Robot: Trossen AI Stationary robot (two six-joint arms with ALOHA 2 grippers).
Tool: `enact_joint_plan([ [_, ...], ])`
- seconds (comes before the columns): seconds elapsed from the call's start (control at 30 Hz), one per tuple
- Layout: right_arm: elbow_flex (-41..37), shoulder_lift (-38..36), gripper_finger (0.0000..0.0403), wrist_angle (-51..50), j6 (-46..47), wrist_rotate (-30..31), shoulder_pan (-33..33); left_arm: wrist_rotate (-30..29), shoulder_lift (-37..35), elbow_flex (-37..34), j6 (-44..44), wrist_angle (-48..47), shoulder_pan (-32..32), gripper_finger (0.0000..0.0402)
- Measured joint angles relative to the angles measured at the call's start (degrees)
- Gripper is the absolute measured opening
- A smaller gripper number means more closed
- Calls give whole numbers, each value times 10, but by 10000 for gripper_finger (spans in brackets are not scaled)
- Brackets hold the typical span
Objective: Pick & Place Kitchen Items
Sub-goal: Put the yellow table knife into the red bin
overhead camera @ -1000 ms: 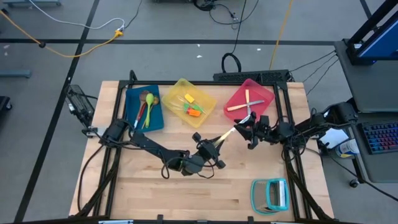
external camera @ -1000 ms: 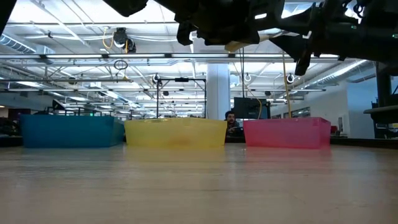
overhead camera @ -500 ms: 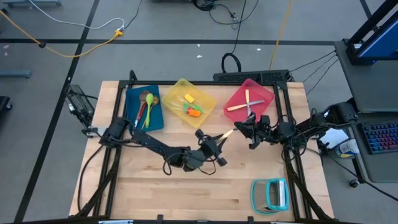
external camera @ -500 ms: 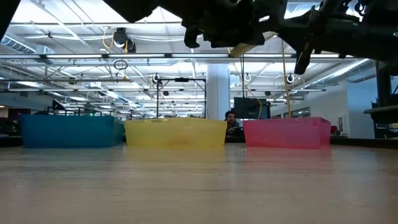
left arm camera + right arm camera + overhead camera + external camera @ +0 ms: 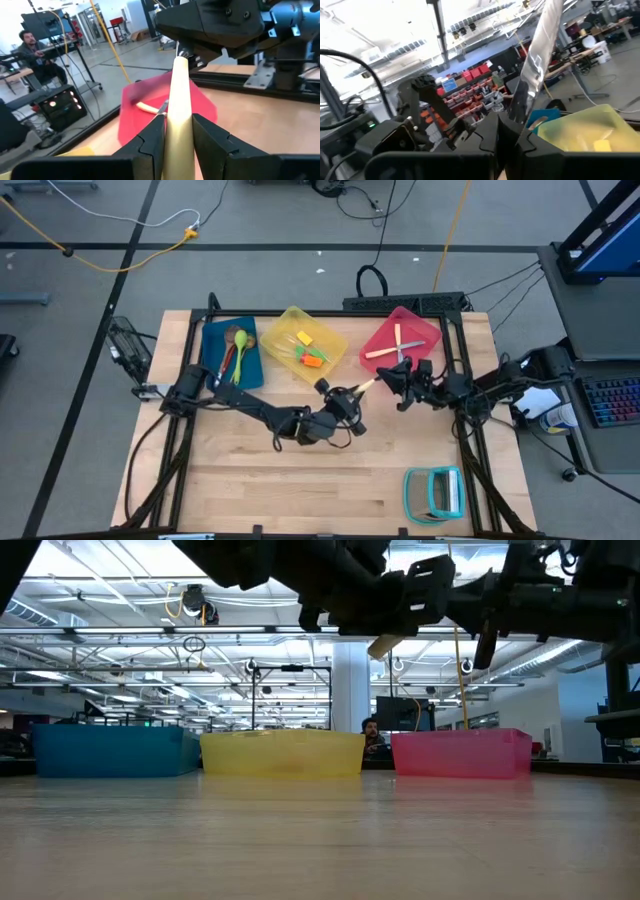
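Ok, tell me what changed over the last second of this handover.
The right gripper closed on the metal end of the cream-handled utensil, which the left gripper holds by its handle. The left arm carried the utensil toward the pink bin to meet it. The blue bin, yellow bin, their contents and the teal rack stayed put.

Our left arm stretches from the table's left edge across the middle, bent at the elbow, its wrist raised off the surface. Our left gripper [image 5: 352, 395] sits near the table's centre with its fingers [image 5: 150, 142] part-way apart, clamped on either side of a cream-handled utensil [image 5: 179, 100]. Our right arm reaches in from the right edge, and our right gripper [image 5: 393, 383] meets the far end of that same piece, fingers [image 5: 507, 132] closed tight on it
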Motion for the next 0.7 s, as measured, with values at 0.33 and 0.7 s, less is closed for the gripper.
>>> enact_joint_plan([
  [0.33, 0, -10, 1, -2, 34, -48, -60, -5, -1, 1, 34, -14, 1, 93],
  [0.7, 0, -18, 0, -31, 41, -74, -96, -4, -1, 0, 113, -23, 26, 94],
])
